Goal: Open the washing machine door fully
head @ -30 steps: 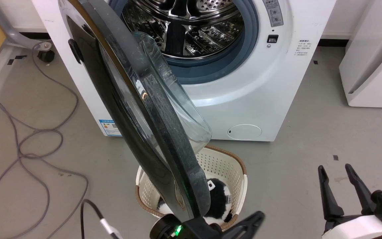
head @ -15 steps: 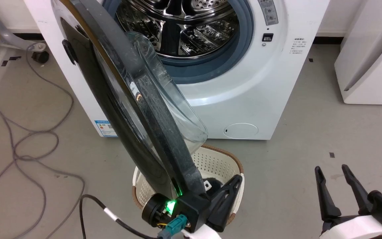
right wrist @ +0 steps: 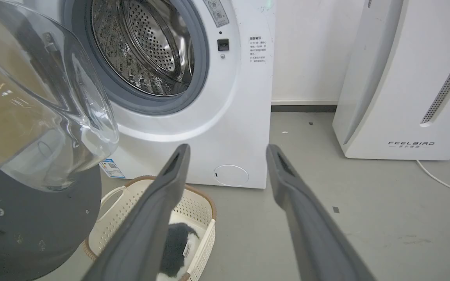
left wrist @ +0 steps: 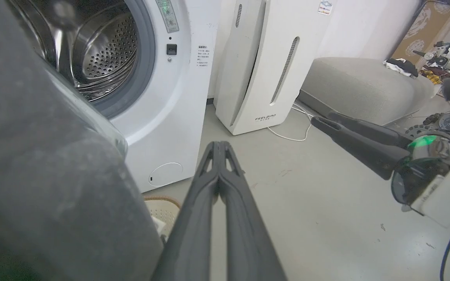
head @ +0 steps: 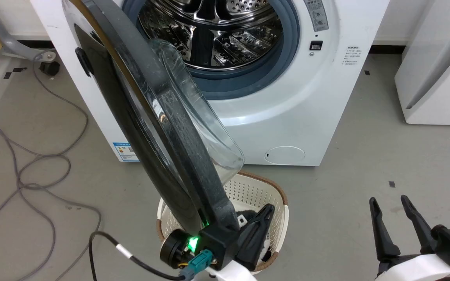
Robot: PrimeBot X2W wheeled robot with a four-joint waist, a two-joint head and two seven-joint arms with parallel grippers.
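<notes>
The white washing machine [head: 307,109] stands at the top centre, its steel drum [head: 217,27] exposed. The washing machine door [head: 199,171], a black disc with a clear glass bowl [head: 201,117], stands swung out edge-on towards me. My left gripper [head: 267,210] is shut on nothing and lies close along the inner side of the door's lower rim; I cannot tell whether it touches. In the left wrist view the shut fingers [left wrist: 219,146] point past the blurred door rim [left wrist: 53,175]. My right gripper [head: 389,201] hangs open at the lower right, well away from the door, its spread fingers [right wrist: 227,150] facing the machine.
A cream laundry basket [head: 248,189] with a black-and-white plush toy [right wrist: 174,238] sits on the floor under the door. A white appliance [head: 436,78] stands to the right. Grey cables [head: 33,164] loop on the left floor. A grey pouf [left wrist: 365,86] lies beyond the appliance.
My left gripper has moved a little, roughly level, beside the door's lower rim. The head view itself shifted slightly. The right gripper stays open and in place.
</notes>
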